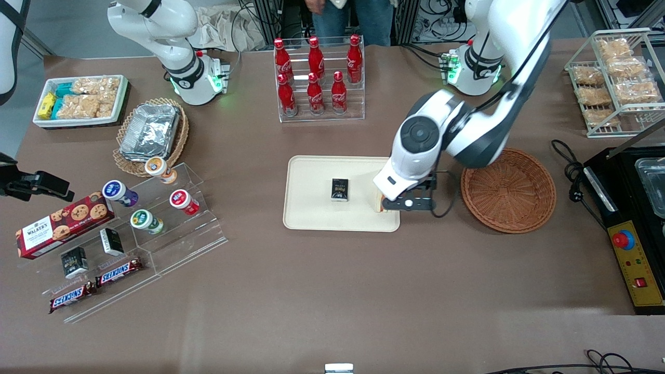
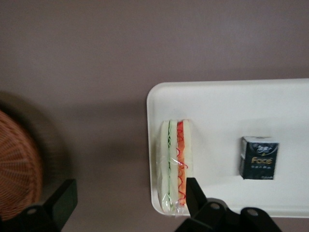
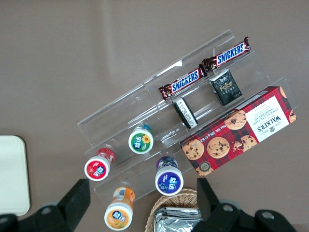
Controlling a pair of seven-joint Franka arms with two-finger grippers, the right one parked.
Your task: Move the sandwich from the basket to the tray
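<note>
sandwich [image 2: 175, 164] sits on the tray [image 2: 231, 96] edge; gripper [image 2: 130, 195] hangs spread wide above, so lift straight up, don't nudge it.

Even, fairly bright overhead light in front view; brown matte surface [image 1: 332, 291] shows no hard glare, only soft short shadows under objs. Clear acrylic stepped stand [image 1: 171, 228] catches faint pale reflections along its edges. Flat cream rectangular tray [image 1: 311, 208] reads bright but not blown out there; in left wrist view its face is near-white, washed. The tool [image 2: 130, 203] sits open over the tray's end, its dark fingers [image 2: 60, 200] soft, out of focus. Round reddish-brown wicker basket [image 2: 17, 169] is fairly sharp, dark shadow round its rim. Triangular white-bread sandwich w/ red & green filling [image 2: 175, 162] fairly sharp, plastic wrap glinting slightly. Right wrist view: flat, even light, labels crisp.
</note>
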